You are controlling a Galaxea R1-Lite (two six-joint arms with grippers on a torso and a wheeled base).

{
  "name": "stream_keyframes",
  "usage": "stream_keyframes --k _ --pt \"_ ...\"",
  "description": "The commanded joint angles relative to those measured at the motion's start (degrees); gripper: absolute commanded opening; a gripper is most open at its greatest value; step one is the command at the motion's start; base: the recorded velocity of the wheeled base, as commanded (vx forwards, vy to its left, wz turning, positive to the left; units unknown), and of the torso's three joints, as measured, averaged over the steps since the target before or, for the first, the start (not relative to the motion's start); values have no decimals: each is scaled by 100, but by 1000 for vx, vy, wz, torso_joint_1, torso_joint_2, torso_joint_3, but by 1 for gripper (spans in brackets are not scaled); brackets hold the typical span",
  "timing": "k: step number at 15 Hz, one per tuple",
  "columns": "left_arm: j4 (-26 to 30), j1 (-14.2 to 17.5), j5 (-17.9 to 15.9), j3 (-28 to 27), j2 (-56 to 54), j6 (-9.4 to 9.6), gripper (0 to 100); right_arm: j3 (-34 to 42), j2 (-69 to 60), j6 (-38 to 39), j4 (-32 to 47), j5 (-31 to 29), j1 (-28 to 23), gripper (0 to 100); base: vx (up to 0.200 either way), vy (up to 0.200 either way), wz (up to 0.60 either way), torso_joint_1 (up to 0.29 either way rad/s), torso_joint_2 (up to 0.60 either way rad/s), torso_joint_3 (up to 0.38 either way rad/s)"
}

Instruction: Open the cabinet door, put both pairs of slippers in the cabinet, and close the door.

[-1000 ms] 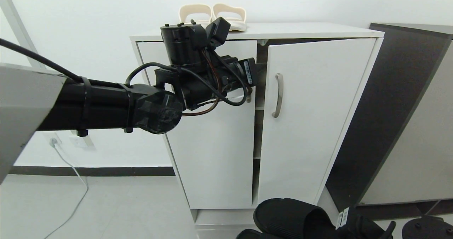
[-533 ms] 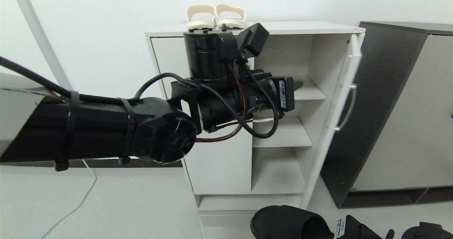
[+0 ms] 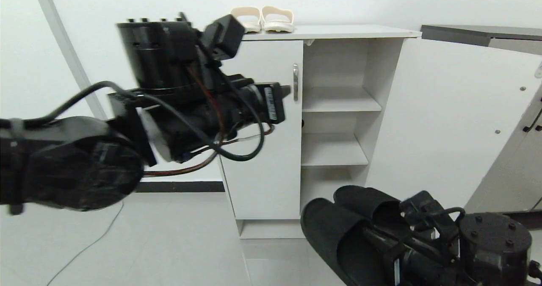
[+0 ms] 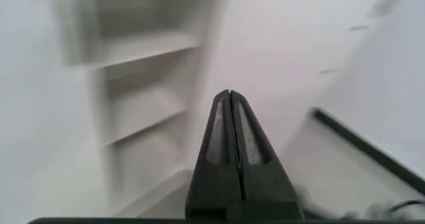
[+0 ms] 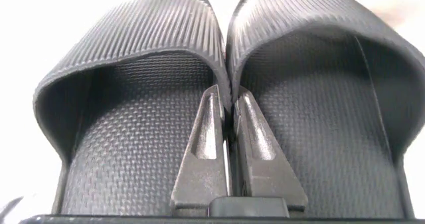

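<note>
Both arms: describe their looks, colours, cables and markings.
The left arm is black, with a cylindrical wrist, looping black cables, one reddish-brown cable and a white barcode label. The right arm is black, with a round bolted cap. The left hand and right hand each have two tapered dark fingers.

Wears matte black casing along the left arm (image 3: 76, 163), with a thick cylindrical housing (image 3: 156, 53) topped by small screws. Carries looped black cables (image 3: 237, 150) and one reddish-brown lead at the wrist, plus a white barcode label (image 3: 270, 104). Ends in a left gripper (image 4: 229, 98) with slim tapered fingers (image 4: 216, 131), dark with grey recessed faces; likewise the right gripper (image 5: 226, 108). Repeats a round, screw-studded black housing on the right arm (image 3: 493, 239).
</note>
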Motion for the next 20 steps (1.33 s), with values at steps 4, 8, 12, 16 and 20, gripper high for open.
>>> stream_keyframes --k 4,8,12,16,20 --pt "2232 2893 2035 2826 -5452 478 0 -1062 976 30 -20 -1122 -461 0 0 0 0 0 0 0" --pt "3620 4105 1622 4768 -8467 689 0 -1097 1037 30 -20 -1122 -478 0 0 0 0 0 0 0" --pt "2785 4141 1147 6596 -9003 821 0 -1018 1037 38 -29 -1113 -461 0 0 0 0 0 0 0" --pt "3146 4141 -13 6596 -8994 918 0 -1018 1134 30 -46 -1087 -461 0 0 0 0 0 0 0" --pt "3163 4018 -259 6588 -9029 1120 0 -1000 1468 -6 -653 -1096 -426 0 0 0 0 0 0 0"
